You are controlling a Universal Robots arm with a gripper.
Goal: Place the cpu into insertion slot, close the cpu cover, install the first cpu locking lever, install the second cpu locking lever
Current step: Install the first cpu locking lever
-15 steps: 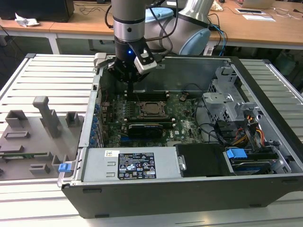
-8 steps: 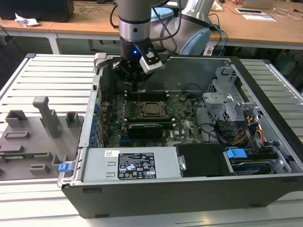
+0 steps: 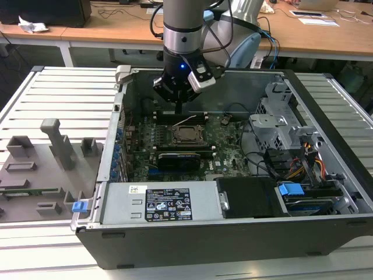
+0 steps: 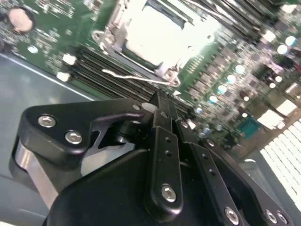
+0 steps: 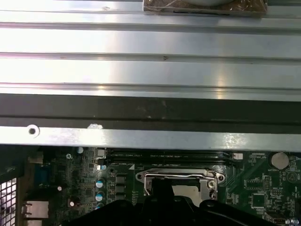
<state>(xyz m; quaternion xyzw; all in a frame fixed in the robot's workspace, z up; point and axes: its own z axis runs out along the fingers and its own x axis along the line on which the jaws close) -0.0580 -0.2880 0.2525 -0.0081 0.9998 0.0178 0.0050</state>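
The cpu point(image 3: 187, 135) lies flat in the insertion slot point(image 3: 175, 142) on the green board; its silver face point(image 4: 153, 30) glares in the second wrist view. The cpu cover point(image 4: 110, 35) lies down around it as a metal frame point(image 5: 178, 176). A thin wire locking lever point(image 3: 187, 119) stands off the board at the slot's far side and runs past the fingertips point(image 4: 127, 75). My gripper point(image 3: 178, 108) hangs just above that lever, its black fingers point(image 4: 162, 122) pressed together, shut, with nothing seen between them. The tip point(image 4: 159, 96) is short of the lever's free end.
The open computer case point(image 3: 326, 93) has tall walls around the board. A black card point(image 3: 183, 157) lies just before the slot. A drive cage point(image 3: 280, 125) and cables point(image 3: 309, 166) fill the exterior view's right. A grey fixture tray point(image 3: 35, 175) sits at the left.
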